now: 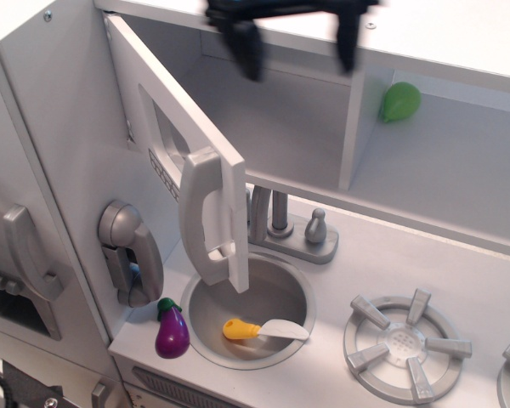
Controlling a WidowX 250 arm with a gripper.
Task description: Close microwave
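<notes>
At upper left of the frame, the microwave (272, 119) stands open, its door (174, 144) swung outward over the sink (248, 308). Above, the gripper (299, 44) hangs blurred, fingers apart, empty. Pushing the door's outer face near its handle (206, 212) should shut it best.

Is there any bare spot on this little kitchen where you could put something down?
Yes: the countertop between faucet and burner, and the shelf floor right of the green toy. The sink is crowded: toy knife inside, eggplant beside it, microwave door overhanging.
</notes>
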